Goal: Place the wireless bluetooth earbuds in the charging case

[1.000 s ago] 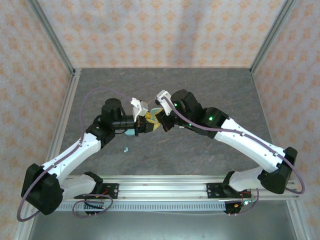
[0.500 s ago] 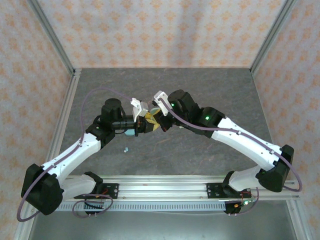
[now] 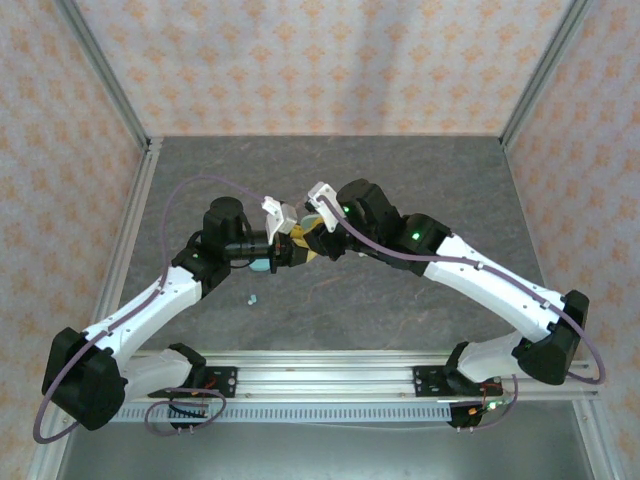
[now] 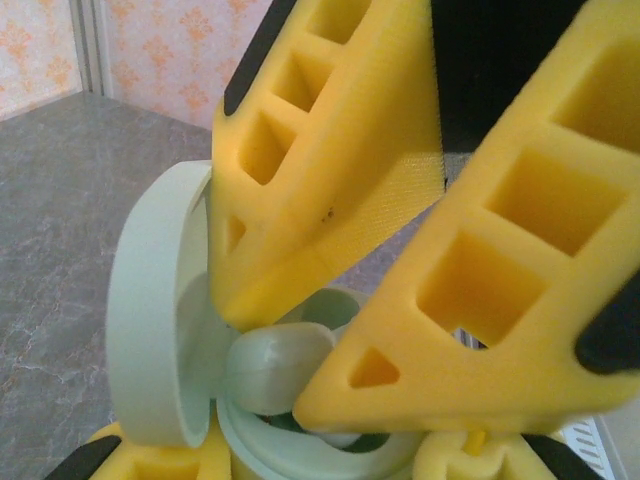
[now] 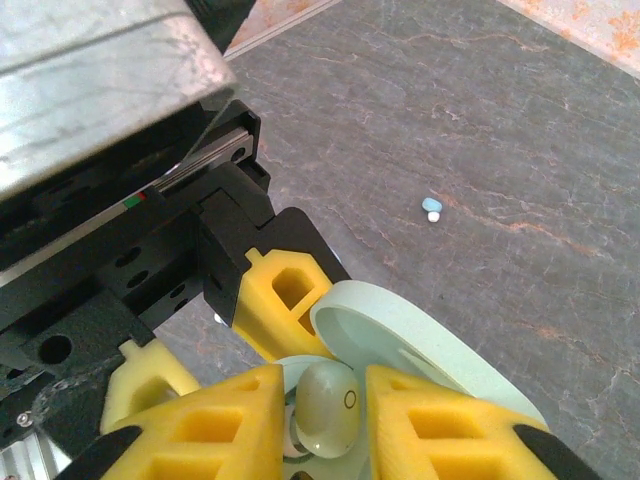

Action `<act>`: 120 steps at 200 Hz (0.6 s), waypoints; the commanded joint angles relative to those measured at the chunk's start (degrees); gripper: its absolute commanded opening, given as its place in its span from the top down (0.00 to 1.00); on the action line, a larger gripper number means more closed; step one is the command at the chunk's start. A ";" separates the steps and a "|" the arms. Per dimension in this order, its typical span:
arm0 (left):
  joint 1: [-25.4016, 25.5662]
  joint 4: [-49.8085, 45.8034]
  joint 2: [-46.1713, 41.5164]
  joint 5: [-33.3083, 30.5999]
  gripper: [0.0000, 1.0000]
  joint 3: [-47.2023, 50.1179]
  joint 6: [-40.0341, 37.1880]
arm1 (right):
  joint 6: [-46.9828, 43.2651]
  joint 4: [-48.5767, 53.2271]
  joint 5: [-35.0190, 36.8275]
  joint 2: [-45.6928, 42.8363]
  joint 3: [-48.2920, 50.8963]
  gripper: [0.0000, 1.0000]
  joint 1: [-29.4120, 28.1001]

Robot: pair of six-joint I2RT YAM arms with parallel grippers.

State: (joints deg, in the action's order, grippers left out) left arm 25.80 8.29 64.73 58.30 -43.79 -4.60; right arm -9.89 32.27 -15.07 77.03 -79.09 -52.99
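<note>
Insert step, about done: mint bud (image 4: 272, 368) sits in the well of the open case (image 4: 150, 320), lid up. Left tool (image 3: 285, 252) is clamped on the case, over mid-surface (image 5: 520, 120). Right tool (image 5: 325, 420) jaws are slightly apart, flanking the bud; grip looks slack. Next: lift right tool straight off without dragging the bud, then fetch blue bud (image 5: 432, 206), toward the near edge, left of centre

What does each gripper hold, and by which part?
Left gripper clamps the mint charging case by its base. Right gripper flanks a mint earbud; grip unclear.
</note>
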 commanded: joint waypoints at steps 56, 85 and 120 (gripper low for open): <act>0.39 1.89 -1.36 0.67 0.90 -0.28 -1.11 | 5.24 1.21 -2.64 -3.14 -3.35 0.65 -0.43; 0.38 2.12 -1.47 0.50 0.89 0.11 -1.37 | 7.60 1.47 -2.77 -4.27 -3.67 0.65 0.34; 0.39 2.36 -2.03 -0.55 0.90 1.22 -2.53 | 12.83 0.95 -2.84 -6.76 -3.13 0.66 2.89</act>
State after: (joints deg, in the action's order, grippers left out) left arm 25.78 8.40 64.53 58.06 -43.64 -5.04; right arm -2.09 33.19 -17.65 73.12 -80.60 -51.94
